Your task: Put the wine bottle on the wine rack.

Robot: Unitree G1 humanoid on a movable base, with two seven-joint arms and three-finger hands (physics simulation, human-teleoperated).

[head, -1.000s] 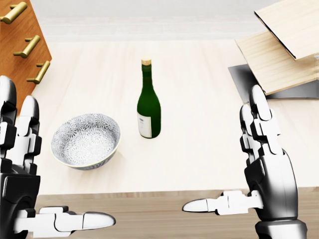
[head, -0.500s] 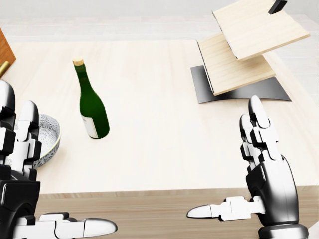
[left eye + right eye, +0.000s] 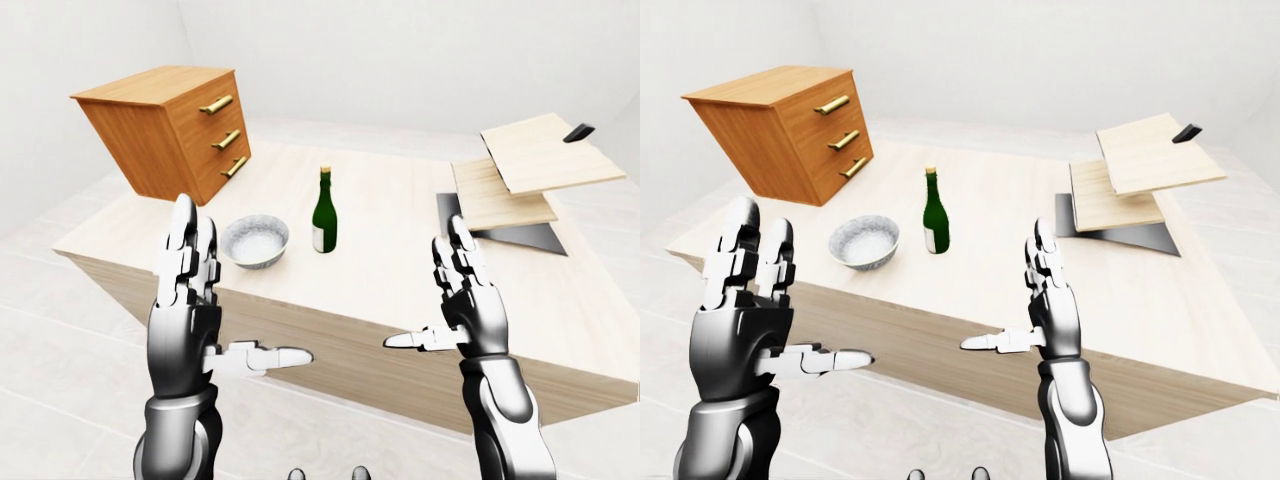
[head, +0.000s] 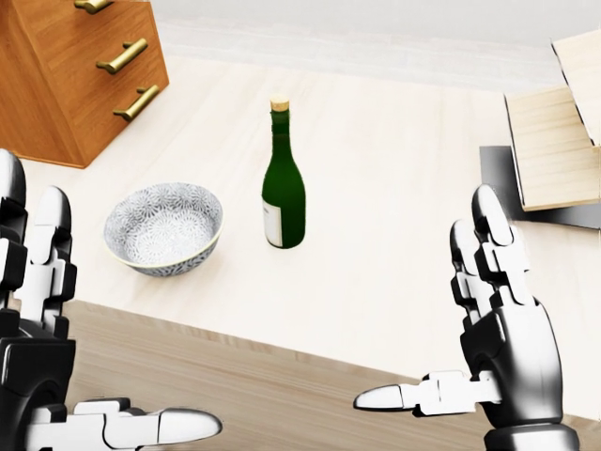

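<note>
A green wine bottle with a white label stands upright on the light wooden table, near the middle of the head view. The wine rack, tilted wooden shelves on a dark base, sits at the table's right end. My left hand and right hand are both open and empty, fingers up and thumbs pointing inward. They are held below the table's near edge, well short of the bottle.
A patterned grey bowl sits just left of the bottle. A tilted wooden drawer cabinet with brass handles rests on the table's left end. White floor surrounds the table.
The whole picture has shifted, so the camera moved: it swung right, then back left. The bottle is near centre again, and the cabinet and bowl are back in view. My hands keep their pose.
</note>
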